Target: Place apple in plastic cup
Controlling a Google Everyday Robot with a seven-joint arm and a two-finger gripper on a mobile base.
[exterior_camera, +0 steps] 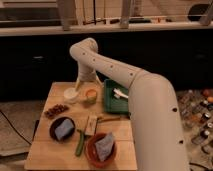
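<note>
Two cups stand side by side at the back of the wooden counter [50, 156]: a white cup [71, 95] and, just to its right, the pale plastic cup [91, 99]. The apple [91, 93] shows as an orange round filling the plastic cup's mouth, so it appears to be seated inside and the placing looks all but done. The robot's white arm [125, 80] bends down from its elbow, and the gripper [88, 82] hangs above and just behind the cups. It is spread, not pinching the apple. A drop from above keeps the light cup from being knocked sideways.

A green tray [111, 106] lies just right of the cup, holding a small white item. A cluster of brown-red pieces [56, 109] sits front left of the cups. Nearer the front are a dark bowl [51, 130] and a terracotta bowl [89, 151], each holding something bluish, with a long green vegetable [80, 144] between them. Dark cabinet fronts run behind the counter under a pale ledge, and small bottles or cans crowd the floor at right.
</note>
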